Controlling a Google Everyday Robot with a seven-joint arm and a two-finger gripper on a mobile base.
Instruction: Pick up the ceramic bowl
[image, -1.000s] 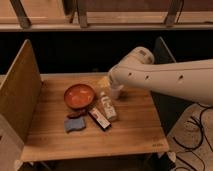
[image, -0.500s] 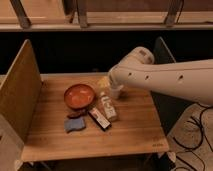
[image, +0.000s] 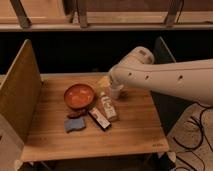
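Observation:
The ceramic bowl (image: 79, 96) is round, shallow and glossy orange-red. It sits upright on the wooden table (image: 135, 125), left of centre. My white arm reaches in from the right. Its gripper (image: 113, 82) is at the arm's left end, over the small white cup (image: 116, 91), a short way right of the bowl and apart from it. The arm's bulk hides most of the gripper.
A clear bottle (image: 108, 107) lies just right of the bowl. A snack bar (image: 99, 119), a blue sponge (image: 75, 124) and a small dark item (image: 76, 114) lie in front of it. A yellow part of my gripper shows above the cup. A tall wooden panel (image: 20, 95) walls the table's left side.

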